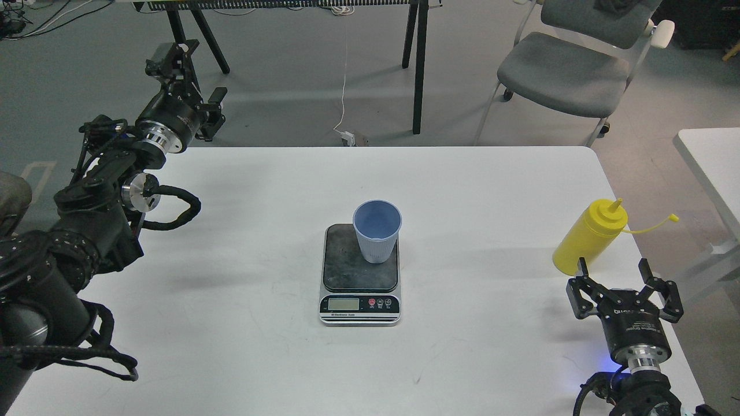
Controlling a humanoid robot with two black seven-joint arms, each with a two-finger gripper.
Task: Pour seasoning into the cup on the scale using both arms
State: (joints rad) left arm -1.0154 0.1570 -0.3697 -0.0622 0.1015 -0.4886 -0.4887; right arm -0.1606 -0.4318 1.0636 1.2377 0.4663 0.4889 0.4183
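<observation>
The light-blue ribbed cup stands upright on the dark platform of the scale at the table's middle. The yellow seasoning bottle stands upright near the table's right edge, its cap strap trailing right. My right gripper is open and empty just in front of the bottle's base, fingers spread wide and apart from it. My left gripper is raised beyond the table's far left corner, its fingers apart with nothing between them.
The white table bears only the scale, cup and bottle. A grey chair stands behind at the right, black table legs behind the middle. Another white table's corner is at the far right.
</observation>
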